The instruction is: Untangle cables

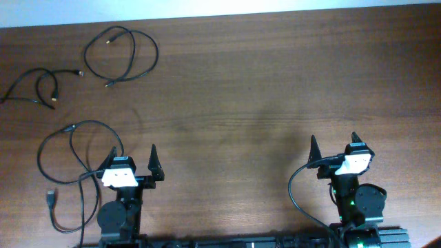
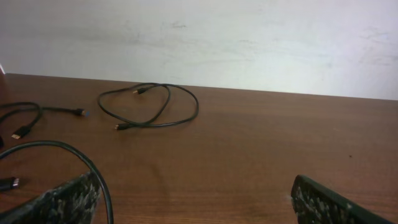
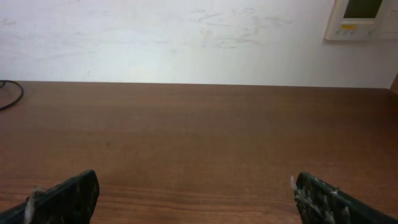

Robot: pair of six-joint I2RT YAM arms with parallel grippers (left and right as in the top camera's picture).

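Observation:
Three thin black cables lie apart on the left of the wooden table. One cable [image 1: 122, 55] is a loose double loop at the far left-centre; it also shows in the left wrist view [image 2: 152, 106]. A second cable [image 1: 38, 86] lies at the far left edge [image 2: 31, 118]. A third cable [image 1: 65, 172] loops beside the left arm, running past the left finger [image 2: 93, 174]. My left gripper [image 1: 134, 160] [image 2: 196, 202] is open and empty. My right gripper [image 1: 335, 149] [image 3: 196, 196] is open and empty over bare wood at the right.
A white wall [image 2: 249, 43] backs the table's far edge. A wall-mounted white panel [image 3: 364, 18] shows at the top right of the right wrist view. A thick black wire [image 1: 296, 189] fixed to the right arm curves beside its base.

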